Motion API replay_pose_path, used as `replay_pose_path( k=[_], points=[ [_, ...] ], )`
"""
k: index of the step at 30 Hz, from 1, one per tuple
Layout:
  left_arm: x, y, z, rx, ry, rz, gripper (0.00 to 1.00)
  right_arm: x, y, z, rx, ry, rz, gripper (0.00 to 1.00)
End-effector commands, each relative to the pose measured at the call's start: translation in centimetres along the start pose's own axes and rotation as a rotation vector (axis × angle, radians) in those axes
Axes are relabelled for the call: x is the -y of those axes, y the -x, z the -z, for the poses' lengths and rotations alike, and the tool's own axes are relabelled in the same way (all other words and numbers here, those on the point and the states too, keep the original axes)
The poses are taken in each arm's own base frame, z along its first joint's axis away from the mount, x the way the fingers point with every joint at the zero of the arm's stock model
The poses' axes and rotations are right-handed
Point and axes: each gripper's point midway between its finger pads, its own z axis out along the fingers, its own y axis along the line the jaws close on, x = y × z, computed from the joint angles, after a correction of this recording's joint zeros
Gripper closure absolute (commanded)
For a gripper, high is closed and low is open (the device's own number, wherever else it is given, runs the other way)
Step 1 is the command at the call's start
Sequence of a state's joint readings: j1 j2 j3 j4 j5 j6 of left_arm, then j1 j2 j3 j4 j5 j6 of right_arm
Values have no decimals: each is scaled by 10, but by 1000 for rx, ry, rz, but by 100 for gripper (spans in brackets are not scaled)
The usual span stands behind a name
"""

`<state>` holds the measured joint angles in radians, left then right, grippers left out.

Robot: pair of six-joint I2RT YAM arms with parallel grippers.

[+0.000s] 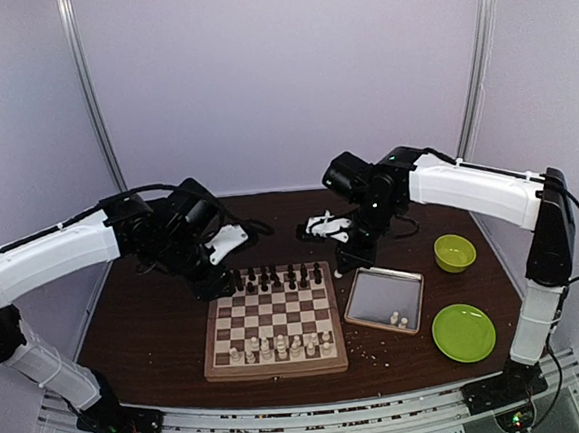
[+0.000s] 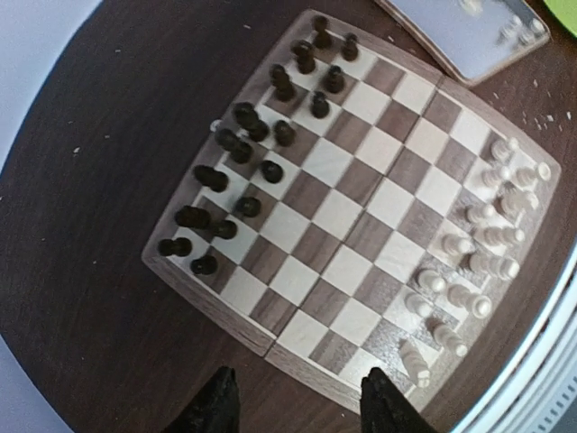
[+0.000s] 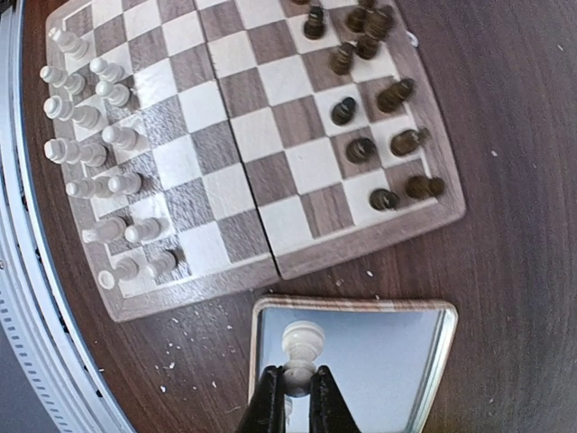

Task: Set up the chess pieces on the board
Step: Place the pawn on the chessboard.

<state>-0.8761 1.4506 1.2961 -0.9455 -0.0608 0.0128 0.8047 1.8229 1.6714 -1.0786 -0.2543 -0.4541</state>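
The board (image 1: 276, 366) lies in the middle of the table. Dark pieces (image 1: 274, 276) fill its far rows, and white chess pieces (image 1: 280, 348) stand along its near rows. In the left wrist view one white piece (image 2: 415, 361) stands at the board's (image 2: 207, 302) corner. My left gripper (image 2: 299, 379) hangs open over the board's left edge, near the far-left corner (image 1: 217, 279), with nothing between its fingers. My right gripper (image 3: 297, 379) is shut on a white piece (image 3: 302, 347) above the metal tray (image 3: 388, 361), just right of the board (image 3: 361, 248).
The shiny tray (image 1: 366, 293) sits right of the board with two white pieces (image 1: 398, 318) in its near corner. A green bowl (image 1: 455, 253) and a green plate (image 1: 463, 331) stand further right. Pale crumbs (image 3: 171, 347) dot the table between board and tray.
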Motion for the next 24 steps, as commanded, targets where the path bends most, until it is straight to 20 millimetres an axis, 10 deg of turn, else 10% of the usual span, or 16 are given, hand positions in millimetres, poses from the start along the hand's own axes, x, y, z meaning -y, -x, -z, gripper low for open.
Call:
replay_pose_path(
  k=[1, 6, 24],
  points=[
    [-60, 46, 29, 373, 150, 158, 50, -26, 5, -19, -116, 24, 120, 96],
    [-105, 47, 45, 506, 169, 255, 46, -43, 15, -49, -212, 56, 191, 96],
    [-102, 47, 69, 638, 112, 297, 46, -68, 44, -100, -286, 68, 265, 92]
  ],
)
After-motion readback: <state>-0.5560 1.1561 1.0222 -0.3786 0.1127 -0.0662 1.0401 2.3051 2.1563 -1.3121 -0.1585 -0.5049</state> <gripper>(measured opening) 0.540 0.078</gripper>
